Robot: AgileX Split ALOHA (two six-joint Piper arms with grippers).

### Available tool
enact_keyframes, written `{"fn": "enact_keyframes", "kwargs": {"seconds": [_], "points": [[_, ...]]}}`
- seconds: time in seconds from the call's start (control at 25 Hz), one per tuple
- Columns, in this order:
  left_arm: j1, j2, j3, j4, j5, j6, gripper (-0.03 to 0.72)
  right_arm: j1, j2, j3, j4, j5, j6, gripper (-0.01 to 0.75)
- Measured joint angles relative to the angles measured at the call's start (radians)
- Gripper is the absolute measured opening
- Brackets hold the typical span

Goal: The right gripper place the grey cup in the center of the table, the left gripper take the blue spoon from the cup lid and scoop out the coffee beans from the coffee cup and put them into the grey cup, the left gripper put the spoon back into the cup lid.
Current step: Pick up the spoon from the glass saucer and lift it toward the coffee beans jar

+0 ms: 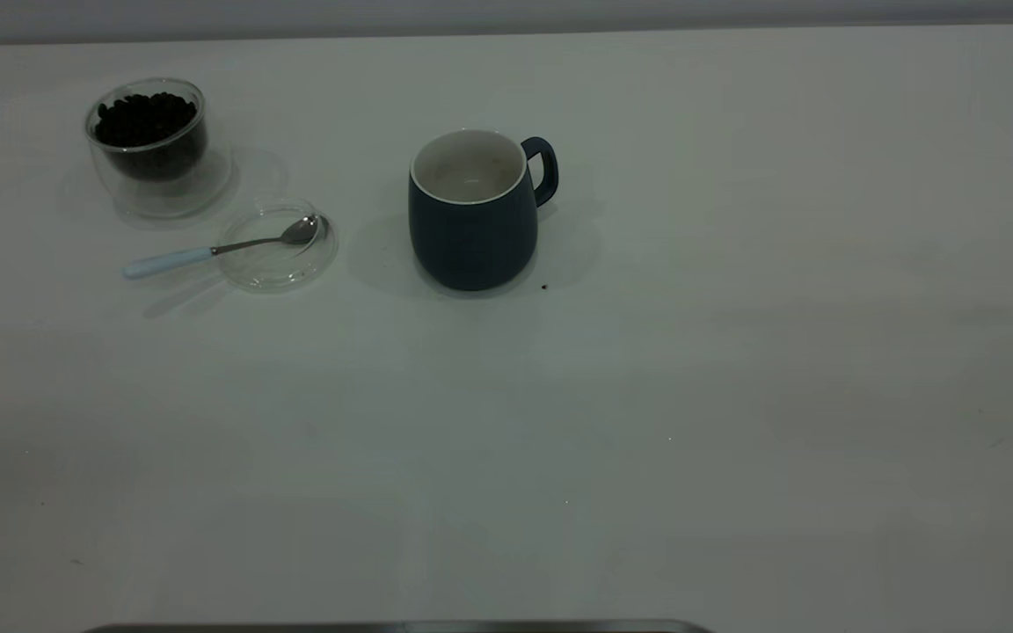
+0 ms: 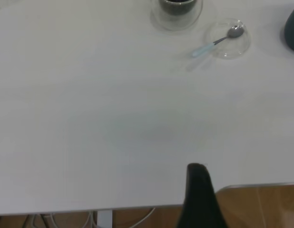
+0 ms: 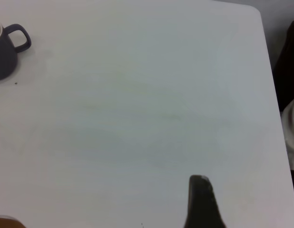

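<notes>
my left gripper (image 2: 200,190) hung back at the table edge — jaws unreadable — so i judged best a low approach along the pale-blue-handled metal spoon (image 1: 207,251), pinching its handle clear of the clear glass lid (image 1: 278,255).

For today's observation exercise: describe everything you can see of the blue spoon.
The blue spoon is a small teaspoon with a shiny metal bowl and neck and a pale blue handle. It lies with its bowl in the clear cup lid; the handle sticks out over the rim above the table, away from the grey cup. No gripper touches it.

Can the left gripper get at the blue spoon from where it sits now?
Probably yes. The blue spoon lies with its bowl on the cup lid, handle jutting out uncovered, and bare table separates it from the left gripper.
</notes>
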State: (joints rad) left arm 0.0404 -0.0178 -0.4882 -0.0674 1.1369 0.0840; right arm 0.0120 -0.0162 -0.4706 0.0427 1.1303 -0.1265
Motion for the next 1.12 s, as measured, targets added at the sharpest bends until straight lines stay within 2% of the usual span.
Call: {"fn": "enact_keyframes", "kwargs": {"seconds": [0.16, 0.28, 0.4, 0.64, 0.88, 1.0, 1.12], "points": [[0.0, 0.017, -0.004, -0.011, -0.011, -0.038, 0.592, 0.0, 0.0, 0.0, 0.0, 0.0, 0.0, 0.459], [0.0, 0.092, -0.033, -0.023, -0.076, -0.084, 0.592, 0.0, 0.0, 0.0, 0.0, 0.0, 0.0, 0.459], [0.0, 0.237, -0.063, -0.071, -0.185, -0.119, 0.592, 0.0, 0.0, 0.0, 0.0, 0.0, 0.0, 0.459], [0.0, 0.619, -0.08, -0.266, -0.507, -0.073, 0.599, 0.0, 0.0, 0.0, 0.0, 0.0, 0.0, 0.459], [0.0, 1.037, -0.08, -0.655, -0.739, 0.226, 0.706, 0.0, 0.0, 0.0, 0.0, 0.0, 0.0, 0.459], [0.0, 1.221, -0.08, -0.944, -0.815, 0.473, 0.713, 0.0, 0.0, 0.0, 0.0, 0.0, 0.0, 0.459], [0.0, 1.386, -0.081, -1.25, -0.845, 0.796, 0.713, 0.0, 0.0, 0.0, 0.0, 0.0, 0.0, 0.459]]}}
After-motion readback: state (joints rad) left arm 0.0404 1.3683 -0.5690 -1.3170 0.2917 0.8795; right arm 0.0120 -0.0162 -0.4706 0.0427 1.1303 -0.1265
